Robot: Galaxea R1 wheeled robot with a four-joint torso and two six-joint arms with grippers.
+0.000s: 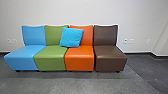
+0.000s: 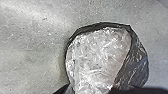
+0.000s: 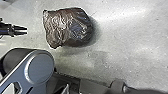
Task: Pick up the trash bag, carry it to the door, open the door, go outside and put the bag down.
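The bag (image 3: 68, 28) is lying on the floor (image 3: 130, 47), its mouth facing the open left end effector (image 3: 26, 30), probably for grasping; the right end effector's state I cannot tell.

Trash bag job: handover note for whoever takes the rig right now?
Left gripper, apparently the one in the right wrist view: clear of the bag; grip state unclear.
Right gripper: state can't be told.
Trash bag: on the floor, not held. Head view faces coloured seats.
Done: no step visible.
Left: pickup, carry, door, outside, set down.
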